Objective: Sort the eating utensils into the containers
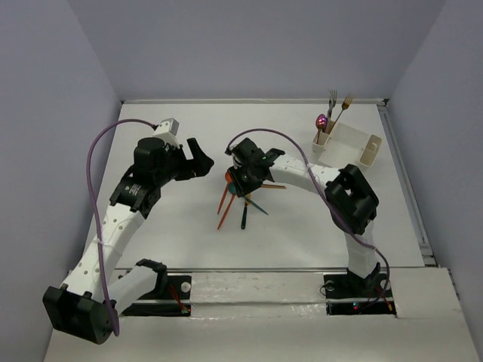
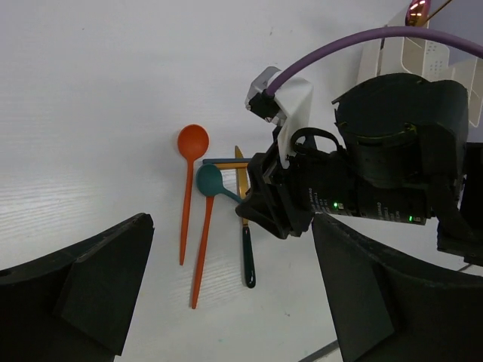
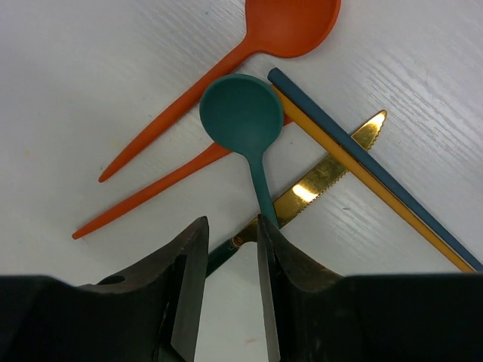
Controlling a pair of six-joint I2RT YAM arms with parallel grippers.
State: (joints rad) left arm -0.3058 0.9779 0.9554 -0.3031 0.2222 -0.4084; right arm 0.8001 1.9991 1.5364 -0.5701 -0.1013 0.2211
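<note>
Right gripper (image 3: 230, 279), jaws narrowly parted, hovers over the pile near the teal spoon (image 3: 241, 113), with nothing pinched. Step judged: picking from the loose pile at table centre. Next comes closing, lifting and carrying to the containers (image 1: 355, 136) at upper right. Left gripper (image 1: 198, 160) hangs wide open and empty. The end of the gold knife's dark handle sticks out past the fingers.
</note>
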